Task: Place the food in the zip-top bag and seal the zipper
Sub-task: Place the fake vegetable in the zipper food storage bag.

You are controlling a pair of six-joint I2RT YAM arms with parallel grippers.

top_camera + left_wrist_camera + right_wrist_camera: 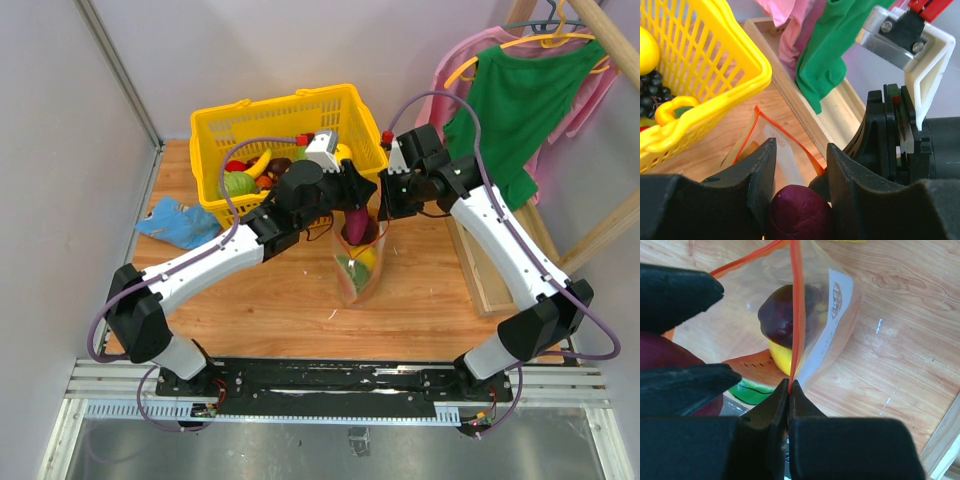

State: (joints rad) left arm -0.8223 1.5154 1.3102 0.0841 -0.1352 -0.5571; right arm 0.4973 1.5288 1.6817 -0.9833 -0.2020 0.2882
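Observation:
The clear zip-top bag (pixel 360 268) stands open on the table, and in the right wrist view (pixel 840 315) it holds a yellow fruit (pixel 779 356), a watermelon slice (pixel 747 371) and a dark round piece (pixel 782 315). My right gripper (pixel 789 385) is shut on the bag's red-orange zipper strip (pixel 797 310) and holds that side up; it also shows in the top view (pixel 386 210). My left gripper (pixel 801 150) is shut on a dark purple piece (pixel 800 215) just above the bag's mouth (pixel 775 145). In the top view the left gripper (pixel 350 205) holds that piece (pixel 355 226) over the bag.
A yellow lattice basket (pixel 215 125) with more toy food stands right behind the bag, close to the left gripper (pixel 715 65). A blue cloth (pixel 180 222) lies at the left. A wooden frame (pixel 480 280) with hanging green and pink clothes (pixel 530 90) stands at the right.

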